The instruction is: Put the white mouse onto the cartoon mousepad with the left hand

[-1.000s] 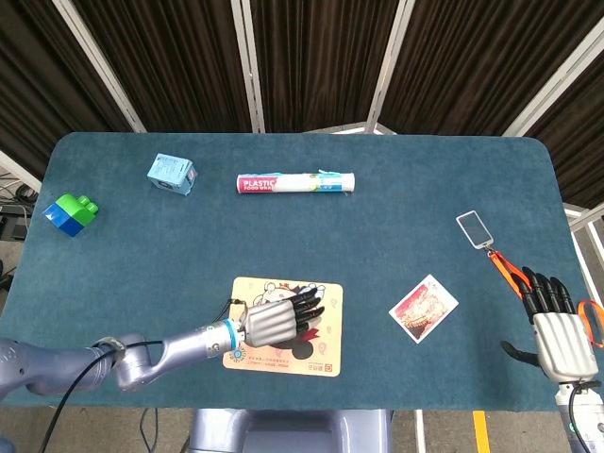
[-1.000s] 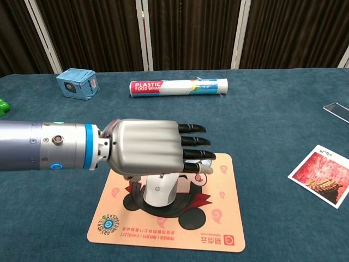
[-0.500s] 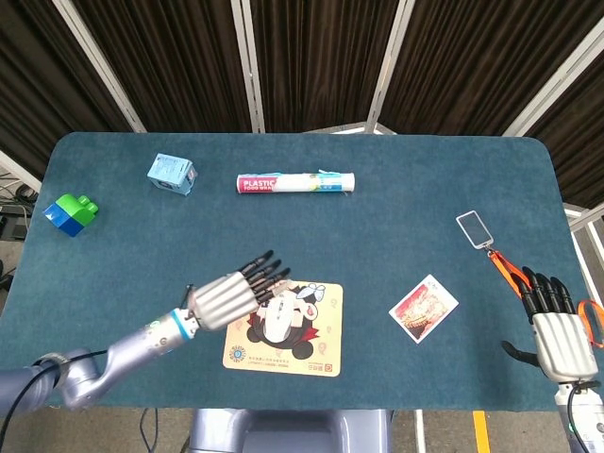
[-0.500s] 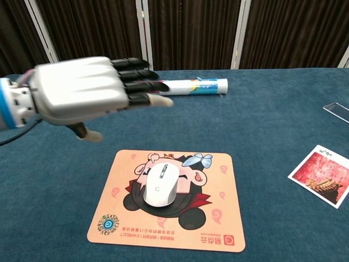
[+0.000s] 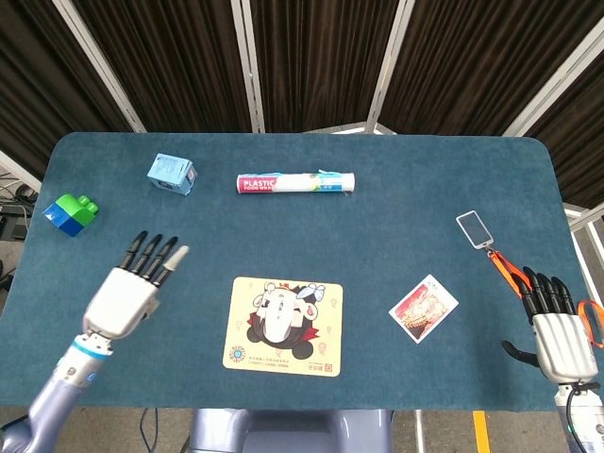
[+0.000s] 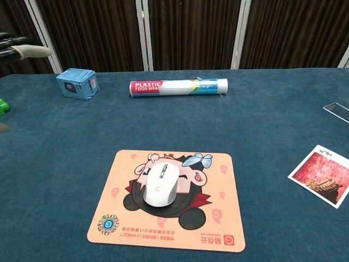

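The white mouse [image 5: 280, 322] [image 6: 161, 185] lies on the middle of the cartoon mousepad [image 5: 247, 356] [image 6: 221, 232], near the table's front edge. My left hand [image 5: 134, 282] hovers well to the left of the pad, fingers stretched out and apart, holding nothing. In the chest view only its fingertips [image 6: 22, 50] show at the upper left edge. My right hand [image 5: 557, 330] hovers at the table's front right corner with fingers extended and nothing in them; the chest view does not show it.
A plastic wrap roll [image 5: 294, 182] [image 6: 178, 87] lies at the back centre, a light blue box [image 5: 171, 174] [image 6: 77, 83] to its left, a green and blue block [image 5: 70, 213] at far left. A picture card [image 5: 423, 308] [image 6: 322, 176] and a tag with orange strap [image 5: 475, 228] sit at right.
My left hand let go of the mouse, rose off the pad and drew back to the left. The mouse stays on the pad. The right hand has not moved.
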Robot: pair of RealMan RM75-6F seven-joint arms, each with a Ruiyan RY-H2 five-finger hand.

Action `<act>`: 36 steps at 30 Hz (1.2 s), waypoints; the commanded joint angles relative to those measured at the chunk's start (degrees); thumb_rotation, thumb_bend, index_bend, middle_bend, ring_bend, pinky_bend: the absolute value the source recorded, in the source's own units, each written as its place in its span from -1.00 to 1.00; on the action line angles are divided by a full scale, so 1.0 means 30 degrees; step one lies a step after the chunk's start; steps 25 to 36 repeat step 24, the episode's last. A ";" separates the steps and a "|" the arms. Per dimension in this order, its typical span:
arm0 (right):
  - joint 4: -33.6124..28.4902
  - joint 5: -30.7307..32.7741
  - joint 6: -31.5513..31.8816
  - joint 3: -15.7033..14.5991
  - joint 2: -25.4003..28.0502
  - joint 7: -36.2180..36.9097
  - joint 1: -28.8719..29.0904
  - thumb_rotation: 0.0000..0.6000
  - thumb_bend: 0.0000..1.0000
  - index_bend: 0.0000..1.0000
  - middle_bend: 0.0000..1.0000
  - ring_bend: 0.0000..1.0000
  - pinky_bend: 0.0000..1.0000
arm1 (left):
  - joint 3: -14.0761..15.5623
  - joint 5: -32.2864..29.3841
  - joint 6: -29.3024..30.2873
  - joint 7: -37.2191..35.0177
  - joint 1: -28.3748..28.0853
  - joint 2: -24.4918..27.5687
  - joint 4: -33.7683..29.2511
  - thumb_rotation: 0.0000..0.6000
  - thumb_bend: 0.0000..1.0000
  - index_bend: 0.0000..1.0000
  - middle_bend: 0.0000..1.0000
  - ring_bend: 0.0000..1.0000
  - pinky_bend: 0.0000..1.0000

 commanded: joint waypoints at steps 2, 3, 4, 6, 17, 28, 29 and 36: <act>0.0027 -0.0032 -0.0029 -0.0016 -0.0001 -0.0186 0.0023 1.00 -0.84 -1.00 -1.00 -1.00 -1.00 | 0.0337 -0.1056 0.1321 -0.2102 0.1766 0.0858 0.1008 1.00 -0.79 -1.00 -1.00 -1.00 -1.00; 0.0039 -0.0040 -0.0044 -0.0027 -0.0002 -0.0274 0.0029 1.00 -0.84 -1.00 -1.00 -1.00 -1.00 | 0.0344 -0.1206 0.1372 -0.2127 0.1947 0.0911 0.1209 1.00 -0.79 -1.00 -1.00 -1.00 -1.00; 0.0024 -0.0059 -0.0061 -0.0042 0.0003 -0.0365 0.0038 1.00 -0.84 -1.00 -1.00 -1.00 -1.00 | 0.0392 -0.1296 0.1412 -0.2284 0.2164 0.1005 0.1449 1.00 -0.79 -1.00 -1.00 -1.00 -1.00; 0.0006 -0.0076 -0.0074 -0.0043 0.0000 -0.0494 0.0055 1.00 -0.84 -1.00 -1.00 -1.00 -1.00 | 0.0462 -0.1159 0.1539 -0.2779 0.2463 0.1170 0.1348 1.00 -0.79 -1.00 -1.00 -1.00 -1.00; -0.0078 0.0038 -0.0169 0.0003 -0.0057 -0.0791 0.0111 1.00 -0.85 -1.00 -1.00 -1.00 -1.00 | -0.0239 -0.2931 0.2331 -0.2938 0.4534 0.1974 0.0879 1.00 -0.79 -1.00 -1.00 -1.00 -1.00; -0.0086 0.0065 -0.0214 0.0016 -0.0064 -0.0822 0.0139 1.00 -0.84 -1.00 -1.00 -1.00 -1.00 | -0.0600 -0.3103 0.1643 -0.2447 0.4479 0.1958 0.0804 1.00 -0.79 -1.00 -1.00 -1.00 -1.00; -0.0086 0.0065 -0.0214 0.0016 -0.0064 -0.0822 0.0139 1.00 -0.84 -1.00 -1.00 -1.00 -1.00 | -0.0600 -0.3103 0.1643 -0.2447 0.4479 0.1958 0.0804 1.00 -0.79 -1.00 -1.00 -1.00 -1.00; -0.0086 0.0065 -0.0214 0.0016 -0.0064 -0.0822 0.0139 1.00 -0.84 -1.00 -1.00 -1.00 -1.00 | -0.0600 -0.3103 0.1643 -0.2447 0.4479 0.1958 0.0804 1.00 -0.79 -1.00 -1.00 -1.00 -1.00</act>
